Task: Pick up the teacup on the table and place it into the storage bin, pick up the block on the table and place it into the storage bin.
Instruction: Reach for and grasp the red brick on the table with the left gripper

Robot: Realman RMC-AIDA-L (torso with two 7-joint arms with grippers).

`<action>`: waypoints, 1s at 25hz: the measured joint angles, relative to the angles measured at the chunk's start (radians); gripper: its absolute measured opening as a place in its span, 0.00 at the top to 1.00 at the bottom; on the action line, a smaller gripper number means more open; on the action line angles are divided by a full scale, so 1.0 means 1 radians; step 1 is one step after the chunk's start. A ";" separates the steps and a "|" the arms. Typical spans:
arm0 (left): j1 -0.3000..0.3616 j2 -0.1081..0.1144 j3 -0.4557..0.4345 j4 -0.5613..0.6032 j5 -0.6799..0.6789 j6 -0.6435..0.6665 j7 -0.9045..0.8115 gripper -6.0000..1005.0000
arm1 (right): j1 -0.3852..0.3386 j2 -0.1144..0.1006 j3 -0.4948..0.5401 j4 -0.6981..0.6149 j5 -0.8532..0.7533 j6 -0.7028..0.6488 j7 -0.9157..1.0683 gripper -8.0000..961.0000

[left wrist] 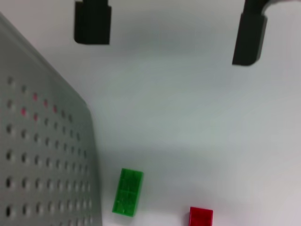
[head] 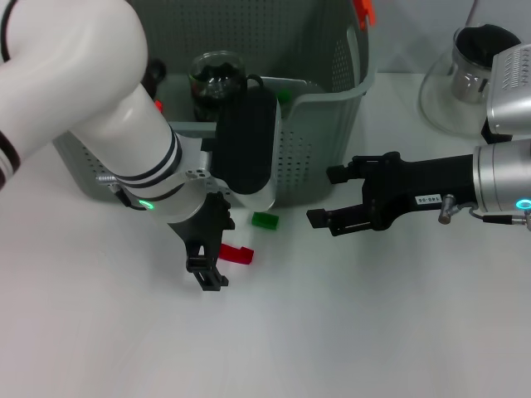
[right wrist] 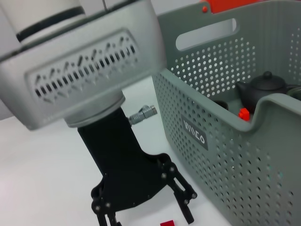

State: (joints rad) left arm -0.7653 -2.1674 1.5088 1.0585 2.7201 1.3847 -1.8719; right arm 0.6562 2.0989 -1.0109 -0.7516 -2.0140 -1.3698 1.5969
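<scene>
Head view shows the left gripper [head: 217,257] lowered with jaws spread and empty, beside the red block [head: 236,253], presumably to pinch it. A green block [head: 265,220] lies just beside the storage bin [head: 332,124]. The right gripper [head: 332,196] hovers nearby, open, holding nothing.

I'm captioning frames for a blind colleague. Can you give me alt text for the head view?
The left gripper, open, hangs next to a red block on the white table, beside a green block and the grey storage bin. The open right gripper hovers nearby.
</scene>
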 joint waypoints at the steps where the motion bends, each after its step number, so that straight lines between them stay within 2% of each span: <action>1: -0.003 0.000 0.006 -0.008 0.002 -0.007 0.000 0.10 | 0.000 0.000 0.000 0.000 0.000 0.000 0.000 0.05; 4: -0.005 -0.001 0.019 -0.020 0.004 -0.022 0.002 0.11 | 0.001 0.000 0.000 0.000 0.000 0.000 0.000 0.05; 10: -0.006 -0.002 0.021 -0.029 0.004 -0.035 0.002 0.27 | 0.000 0.000 0.000 0.010 0.002 0.001 -0.005 0.05; 15: -0.006 -0.002 0.027 -0.042 0.005 -0.054 0.002 0.50 | -0.003 0.000 0.000 0.011 0.010 0.002 -0.010 0.05; 25: -0.021 -0.002 0.035 -0.074 0.006 -0.087 0.005 0.50 | -0.006 0.000 -0.002 0.012 0.011 0.006 -0.011 0.05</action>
State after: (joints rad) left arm -0.7860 -2.1691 1.5437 0.9840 2.7259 1.2975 -1.8673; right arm 0.6503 2.0985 -1.0128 -0.7393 -2.0033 -1.3634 1.5862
